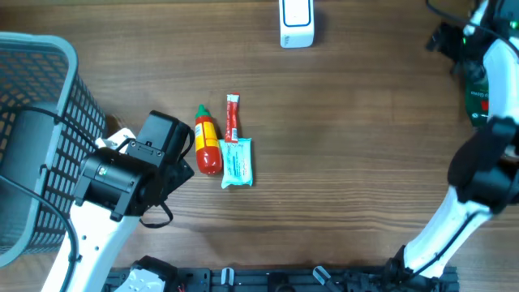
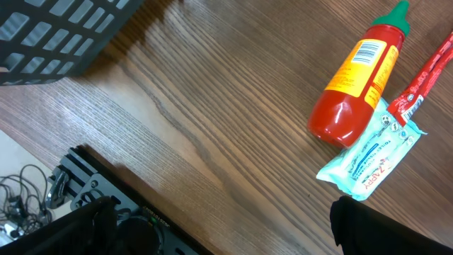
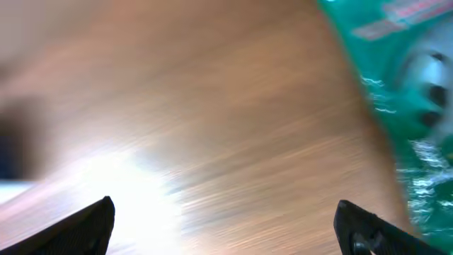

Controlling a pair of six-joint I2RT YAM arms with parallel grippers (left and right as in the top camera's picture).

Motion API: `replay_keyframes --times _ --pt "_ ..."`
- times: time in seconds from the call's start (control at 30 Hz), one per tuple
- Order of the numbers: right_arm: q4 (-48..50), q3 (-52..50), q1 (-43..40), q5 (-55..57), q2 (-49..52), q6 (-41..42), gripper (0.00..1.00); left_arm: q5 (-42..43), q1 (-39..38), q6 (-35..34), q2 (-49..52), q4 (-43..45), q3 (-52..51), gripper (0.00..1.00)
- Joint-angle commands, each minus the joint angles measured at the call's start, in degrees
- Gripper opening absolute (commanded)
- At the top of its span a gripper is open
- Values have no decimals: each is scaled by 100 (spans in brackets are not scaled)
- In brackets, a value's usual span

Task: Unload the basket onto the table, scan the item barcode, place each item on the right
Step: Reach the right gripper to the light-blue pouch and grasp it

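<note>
Sauce bottle [image 2: 354, 85] touching teal packet [image 2: 368, 159], ungripped. Left gripper [image 2: 216, 216] and right gripper [image 3: 223, 212] wide, empty. Could drag teal packet along at pickup.

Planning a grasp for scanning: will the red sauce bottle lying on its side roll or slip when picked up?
Probably rolls if nudged: the red sauce bottle is round, lying flat. Its glossy surface may slip. The teal packet by its base might check rolling.

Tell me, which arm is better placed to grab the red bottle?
Left. Its open left gripper sits right beside the bottle, and the bottle shows in its camera. The right gripper is far off on the other side.
</note>
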Motion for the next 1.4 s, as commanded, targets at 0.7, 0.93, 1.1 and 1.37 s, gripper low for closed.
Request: replay_keyframes --times 0.7,0.93,1.1,1.37 --pt "3042 -4533 5121 -2610 -704 1858 76 -116 -26 50 -63 2 17 100" --pt "3355 -4850 5344 -2608 -704 2238 49 -116 -26 50 -63 0 17 100" --pt "3344 -4850 5344 -2566 -702 2354 49 -116 -26 50 -63 2 17 100" --pt "3521 -4850 5630 -2323 -584 2826 36 -116 -26 50 -59 0 17 100"
